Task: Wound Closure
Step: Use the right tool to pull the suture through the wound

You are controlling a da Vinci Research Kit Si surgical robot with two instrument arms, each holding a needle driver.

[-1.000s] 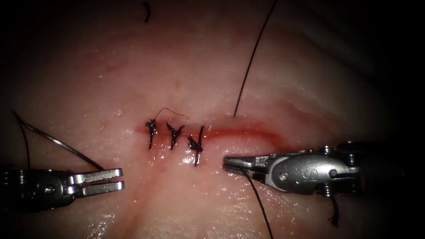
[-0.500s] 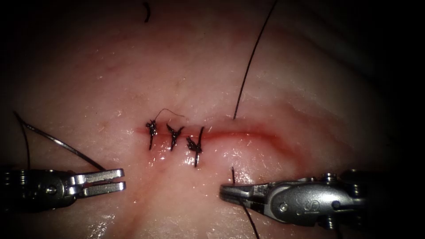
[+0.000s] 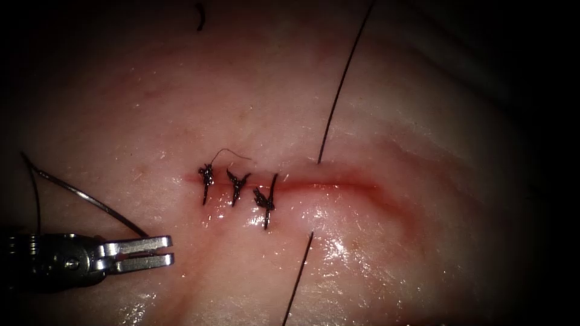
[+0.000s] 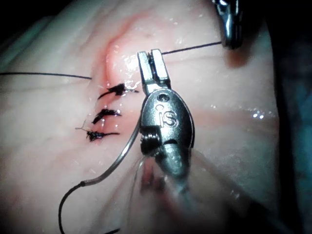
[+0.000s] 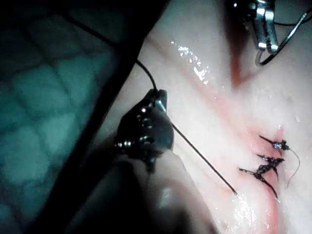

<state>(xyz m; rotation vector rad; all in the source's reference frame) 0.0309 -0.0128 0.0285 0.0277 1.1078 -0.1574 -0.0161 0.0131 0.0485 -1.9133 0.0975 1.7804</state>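
Note:
My left tool (image 3: pixel 171 250) lies low at the left, its jaws shut on the curved needle (image 3: pixel 84 198) near the tip. The needle is out of the tissue (image 3: pixel 423 121) and arcs back to the left with thread trailing from its tail. The thread (image 3: pixel 338 90) enters the tissue just above the cut (image 3: pixel 338 184), right of the third stitch. It comes out below the cut and runs taut toward the lower edge. My right tool (image 5: pixel 160 93) is shut on that thread. The right tool (image 4: pixel 231 41) and the needle (image 4: pixel 119 156) are also in the left wrist view.
Three dark knotted stitches (image 3: pixel 235 184) close the cut's left part, and red fluid lines the open part to their right. A short cut end of thread (image 3: pixel 199 15) lies on the tissue far above them. The tissue below the cut is wet.
My right tool moved down and out of the endoscope view with the thread, which now runs straight out of the tissue below the cut. My left tool sank slightly with the needle.

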